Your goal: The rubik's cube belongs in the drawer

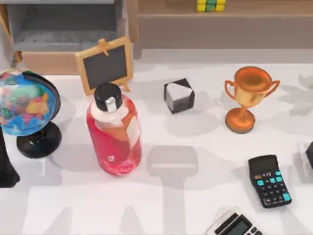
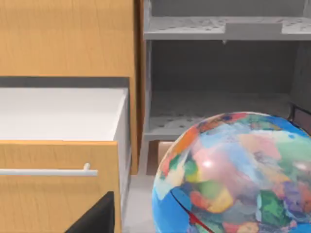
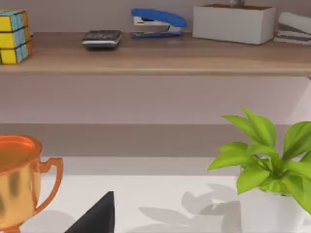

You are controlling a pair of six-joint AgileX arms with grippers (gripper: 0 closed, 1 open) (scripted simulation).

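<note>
The rubik's cube [image 1: 211, 5] is seen on the wooden shelf [image 1: 244, 22] at the back of the desk [image 1: 195, 196], right of centre in the top view. In the right wrist view its yellow and blue tiles [image 3: 14, 36] are noted at the shelf's end, with a dark calculator [image 3: 101, 38], a blue stapler [image 3: 158, 22] and a white box [image 3: 233, 23] further along the same shelf.

The drawer [image 2: 60, 145] is found pulled open in the left wrist view, its white interior exposed and a pale bar handle [image 2: 48, 171] on its wooden front. Grey shelving [image 2: 223, 73] stands beside it.

On the desk are recorded:
- a globe [image 1: 24, 105] at the left edge
- a red bottle with black cap [image 1: 115, 129]
- a small chalkboard [image 1: 105, 66] behind the bottle
- a black and white cube [image 1: 178, 96] near the centre
- a golden trophy [image 1: 247, 98] to the right
- a black calculator with teal keys [image 1: 270, 181]
- a grey calculator [image 1: 234, 224] at the front edge
- a potted green plant [image 3: 267, 165], seen in the right wrist view.

The left arm [image 1: 6, 166] is seen as a dark shape at the left edge and the right arm [image 1: 309, 154] at the right edge. Whether either gripper's jaws are apart or together cannot be told.
</note>
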